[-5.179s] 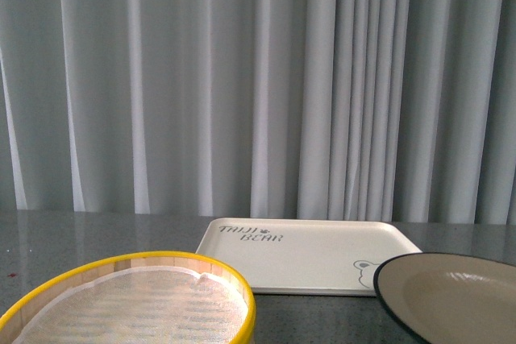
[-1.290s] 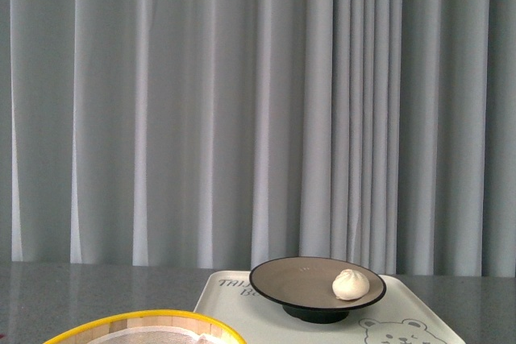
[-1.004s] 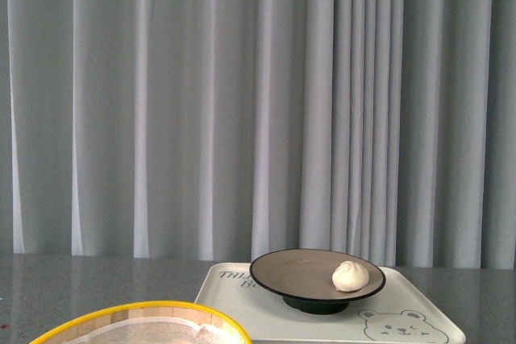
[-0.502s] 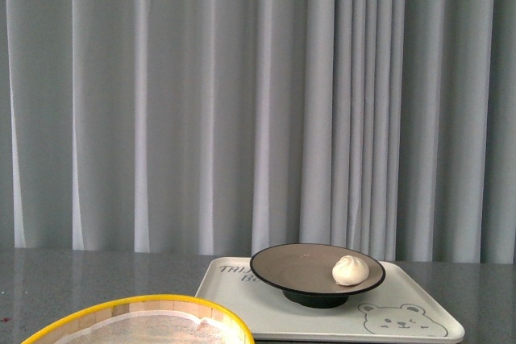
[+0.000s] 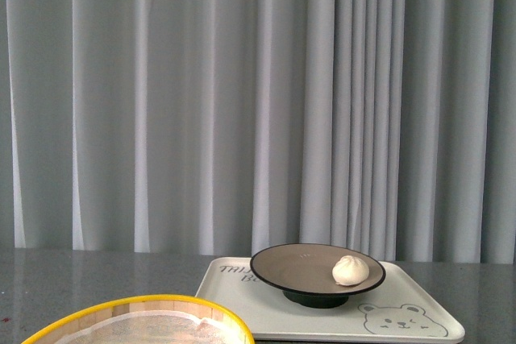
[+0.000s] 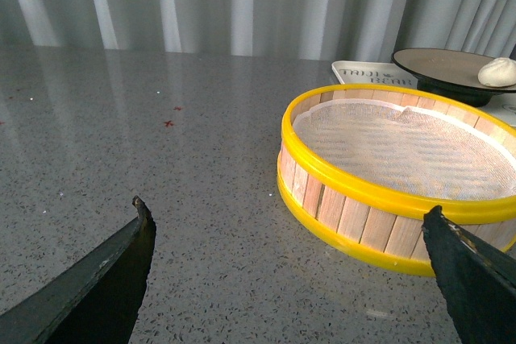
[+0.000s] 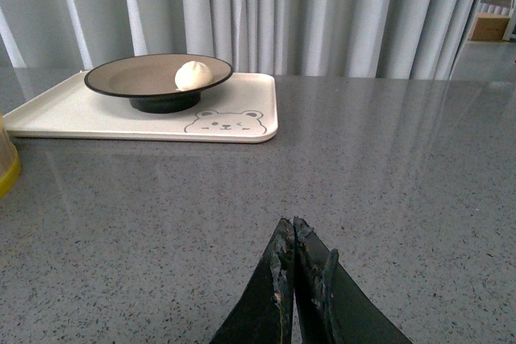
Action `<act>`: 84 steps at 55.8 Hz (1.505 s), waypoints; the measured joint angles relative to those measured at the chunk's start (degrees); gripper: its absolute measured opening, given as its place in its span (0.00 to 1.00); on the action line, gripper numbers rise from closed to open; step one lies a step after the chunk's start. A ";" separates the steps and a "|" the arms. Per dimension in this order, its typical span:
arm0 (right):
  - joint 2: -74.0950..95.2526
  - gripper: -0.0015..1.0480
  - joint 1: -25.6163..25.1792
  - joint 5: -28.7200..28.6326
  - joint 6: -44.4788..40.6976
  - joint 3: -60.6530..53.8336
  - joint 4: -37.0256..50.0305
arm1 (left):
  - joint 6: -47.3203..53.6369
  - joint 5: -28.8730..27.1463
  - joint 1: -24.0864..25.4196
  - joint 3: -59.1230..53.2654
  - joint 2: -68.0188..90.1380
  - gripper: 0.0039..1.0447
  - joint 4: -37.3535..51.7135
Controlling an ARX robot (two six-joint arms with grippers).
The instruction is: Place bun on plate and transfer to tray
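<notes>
The bun (image 5: 351, 270) sits on the plate (image 5: 300, 267) atop the tray (image 5: 266, 312) (task looks finished); left claw (image 6: 286, 267) released, right claw (image 7: 295, 254) clenched empty; nothing further needed.

**Lighting and picture quality**

Illumination is soft, even and diffuse in all three views, with a cool grey cast. The speckled grey stone tabletop (image 7: 387, 167) carries pale vertical reflections of the pleated grey-white curtain (image 5: 201, 102). Shadows are faint; a weak one lies under the black-footed beige plate (image 7: 158, 78). The front view is slightly soft. Near black fingertips (image 6: 105, 288) blur slightly at the frame edges.
</notes>
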 joint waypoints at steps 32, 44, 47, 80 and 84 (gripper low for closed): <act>-13.11 0.02 -0.02 -0.13 0.00 0.02 -13.46 | 0.00 0.00 0.00 0.00 0.02 0.94 0.00; -13.11 0.46 -0.02 -0.15 0.00 0.02 -13.46 | 0.00 0.00 0.00 0.00 0.00 0.94 0.00; -13.11 0.55 -0.02 -0.15 -0.02 0.02 -13.46 | 0.00 0.00 0.00 0.00 0.00 0.94 0.00; -13.11 0.92 -0.02 -0.13 0.02 0.02 -13.46 | 0.00 0.02 0.00 0.00 0.00 0.94 0.00; -13.11 0.92 -0.02 -0.15 0.02 0.02 -13.46 | 0.00 0.02 0.00 0.00 0.00 0.94 0.00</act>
